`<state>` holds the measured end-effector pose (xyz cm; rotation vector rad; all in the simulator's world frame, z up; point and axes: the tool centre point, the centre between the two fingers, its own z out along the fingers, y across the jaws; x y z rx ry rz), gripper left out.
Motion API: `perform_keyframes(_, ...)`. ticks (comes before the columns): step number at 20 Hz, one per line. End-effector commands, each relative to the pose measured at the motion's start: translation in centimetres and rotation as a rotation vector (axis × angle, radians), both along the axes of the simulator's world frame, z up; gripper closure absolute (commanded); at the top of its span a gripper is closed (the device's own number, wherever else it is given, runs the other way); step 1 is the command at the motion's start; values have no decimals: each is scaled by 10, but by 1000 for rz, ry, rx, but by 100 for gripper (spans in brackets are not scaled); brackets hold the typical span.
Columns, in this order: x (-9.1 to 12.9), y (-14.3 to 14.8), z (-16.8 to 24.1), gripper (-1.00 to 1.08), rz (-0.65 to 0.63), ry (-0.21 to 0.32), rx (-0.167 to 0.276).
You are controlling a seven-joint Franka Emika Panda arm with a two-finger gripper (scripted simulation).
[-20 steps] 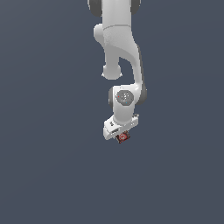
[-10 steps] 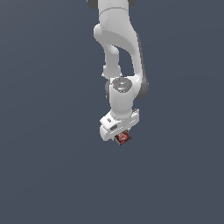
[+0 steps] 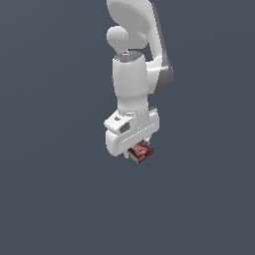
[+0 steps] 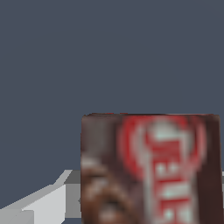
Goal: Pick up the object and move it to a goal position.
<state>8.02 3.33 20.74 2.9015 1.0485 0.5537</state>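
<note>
Box point(image 4: 151, 168) fills the near part of my wrist view, its dark red and brown printed face blurred, with a pale grey finger point(image 4: 41, 203) showing just beside it. From the exterior view I see the same box point(image 3: 141, 151) tucked under the white hand, poking out below it. The fingers point(image 3: 135, 152) look clenched on the box, though the hand hides most of them. Above that, the white arm point(image 3: 133, 79) rises upright against a plain dark grey background.
</note>
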Motion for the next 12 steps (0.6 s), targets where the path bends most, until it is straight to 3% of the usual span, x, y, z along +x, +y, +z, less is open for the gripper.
perform_keyframes(1, 7, -2, 30, 108, 31, -50, 11)
perform_keyframes(12, 22, -11, 140, 108, 142, -233, 60)
